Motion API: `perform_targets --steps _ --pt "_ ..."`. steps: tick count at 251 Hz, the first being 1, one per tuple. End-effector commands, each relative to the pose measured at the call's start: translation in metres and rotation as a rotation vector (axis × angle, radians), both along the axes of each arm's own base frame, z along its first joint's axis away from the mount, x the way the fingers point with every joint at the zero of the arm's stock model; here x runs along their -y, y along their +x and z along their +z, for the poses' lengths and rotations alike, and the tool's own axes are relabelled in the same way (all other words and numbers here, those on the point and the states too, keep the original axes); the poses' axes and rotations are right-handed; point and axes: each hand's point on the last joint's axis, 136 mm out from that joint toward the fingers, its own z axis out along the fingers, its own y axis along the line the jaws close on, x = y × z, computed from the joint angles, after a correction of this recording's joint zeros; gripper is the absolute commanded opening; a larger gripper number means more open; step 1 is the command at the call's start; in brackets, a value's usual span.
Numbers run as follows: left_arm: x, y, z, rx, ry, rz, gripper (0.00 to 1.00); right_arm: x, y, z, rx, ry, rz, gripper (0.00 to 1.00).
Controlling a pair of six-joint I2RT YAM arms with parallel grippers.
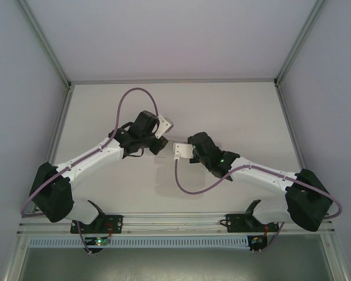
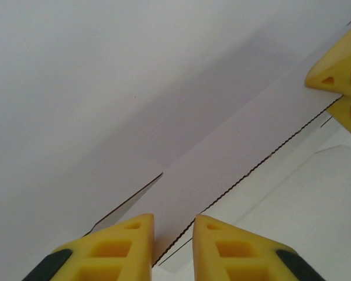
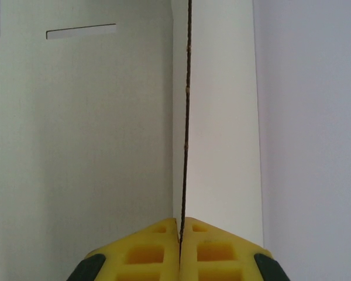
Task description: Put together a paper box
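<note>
The box (image 2: 234, 158) was white paperboard, still open, at the middle of the counter (image 1: 234, 111) between the two wrists. Whether it rested on the counter or hung just above it could not be told. In the left wrist view a long flap with a finely toothed edge ran from lower left to upper right, with a flat panel beside it below that edge. In the right wrist view the box (image 3: 216, 117) showed one edge as a thin dark line running straight up from the fingers. A narrow strip lay to the right of that line, and to its left was a broad panel with a slot (image 3: 81, 30) cut near the top. The right jaws were shut tight on that edge, the yellow fingers (image 3: 149, 249) meeting with only paperboard between them. Their tips (image 2: 339, 73) also showed at the upper right of the left wrist view, clamped on the toothed edge. The left jaws stood partly apart, fingers (image 2: 114, 249) on either side of the flap's near end, and had no grip on it. From above, the left arm (image 1: 93, 158) and right arm (image 1: 263, 172) reached in toward each other, wrists nearly meeting.
</note>
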Motion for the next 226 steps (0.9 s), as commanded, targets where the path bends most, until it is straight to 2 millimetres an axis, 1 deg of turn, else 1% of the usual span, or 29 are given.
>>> perform_targets --steps 1,8,25,35,48,65,73,82,87,99,131,170,181,204,226 --pt "0.005 0.003 0.003 0.020 -0.045 0.050 0.21 -0.009 0.000 0.028 0.007 0.114 0.008 0.00" --pt "0.005 0.002 0.001 0.017 -0.047 0.051 0.21 -0.009 0.000 0.030 0.003 0.121 0.007 0.00" --pt "0.005 -0.001 -0.005 0.006 -0.042 0.051 0.27 -0.009 -0.001 0.031 -0.007 0.136 0.008 0.00" --pt "0.007 -0.004 -0.008 -0.001 -0.040 0.036 0.26 -0.009 -0.002 0.031 -0.013 0.139 0.010 0.00" --pt "0.007 -0.004 -0.008 0.003 -0.044 0.046 0.26 -0.009 -0.002 0.032 -0.019 0.142 0.007 0.00" --pt "0.007 0.000 -0.003 0.012 -0.073 0.080 0.18 -0.009 -0.003 0.030 -0.029 0.139 0.010 0.00" --pt "0.008 0.002 -0.001 0.009 -0.096 0.104 0.13 -0.009 -0.004 0.029 -0.034 0.137 0.011 0.00" --pt "0.009 0.004 0.005 -0.001 -0.138 0.138 0.06 -0.010 -0.004 0.027 -0.041 0.136 0.011 0.00" --pt "0.011 0.005 0.008 -0.006 -0.163 0.158 0.05 -0.010 -0.003 0.026 -0.043 0.137 0.008 0.00" --pt "0.013 0.008 0.014 -0.023 -0.224 0.212 0.05 -0.010 -0.004 0.025 -0.048 0.133 0.006 0.00" --pt "0.024 0.009 0.023 -0.039 -0.367 0.267 0.05 -0.011 -0.005 0.024 -0.055 0.137 0.000 0.00" --pt "0.029 0.011 0.023 -0.007 -0.475 0.372 0.06 -0.013 -0.007 0.027 -0.066 0.173 -0.019 0.00" --pt "0.032 0.010 0.024 -0.002 -0.506 0.395 0.09 -0.015 -0.008 0.029 -0.071 0.184 -0.023 0.00" --pt "0.040 0.006 0.030 0.006 -0.604 0.417 0.08 -0.019 -0.012 0.031 -0.077 0.201 -0.018 0.00" --pt "0.041 0.009 0.030 -0.015 -0.693 0.470 0.07 -0.022 -0.012 0.033 -0.071 0.225 -0.028 0.00"
